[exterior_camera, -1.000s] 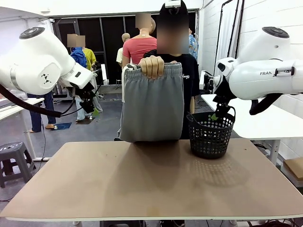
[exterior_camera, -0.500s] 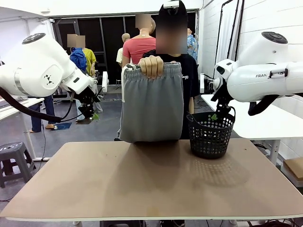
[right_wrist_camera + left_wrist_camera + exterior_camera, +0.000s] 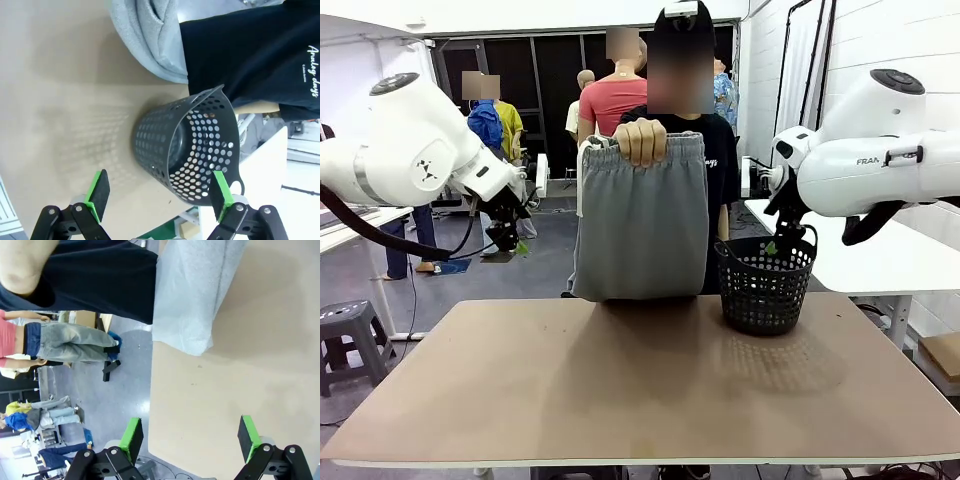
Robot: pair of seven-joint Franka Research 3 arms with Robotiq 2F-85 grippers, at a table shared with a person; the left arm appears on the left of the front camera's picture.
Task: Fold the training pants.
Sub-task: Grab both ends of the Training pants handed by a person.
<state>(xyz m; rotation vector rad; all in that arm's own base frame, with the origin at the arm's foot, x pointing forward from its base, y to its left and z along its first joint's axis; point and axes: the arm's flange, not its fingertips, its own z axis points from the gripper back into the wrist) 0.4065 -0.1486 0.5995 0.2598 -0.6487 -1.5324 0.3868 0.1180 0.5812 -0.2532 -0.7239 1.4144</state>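
A person at the far side of the table (image 3: 620, 400) holds the training pants (image 3: 642, 225) up by the gathered waistband, 1 hand (image 3: 641, 140) closed over the top of it at about chest height. The grey cloth hangs straight down as a broad doubled panel, and its lower end reaches the table's far edge, a little left of the middle; whether it rests on the top or only brushes it cannot be told. In the left wrist view that lower end lies over the far edge, with bare tabletop in front of it. Just to the right of the pants a black mesh basket (image 3: 765, 285) stands upright on the table near the far edge, right of the middle, near the cloth but apart from it. The left gripper (image 3: 510, 238) hangs in the air over the left part of the table, well apart from the pants; its 2 green pads (image 3: 132, 436) stand wide apart with nothing between them, so it is open and empty. The right gripper (image 3: 775, 240) hangs in the air on the near side of the basket, and in its own wrist view its 2 fingers (image 3: 98, 194) are likewise spread wide and empty, with the basket and the hem of the pants seen beyond them.
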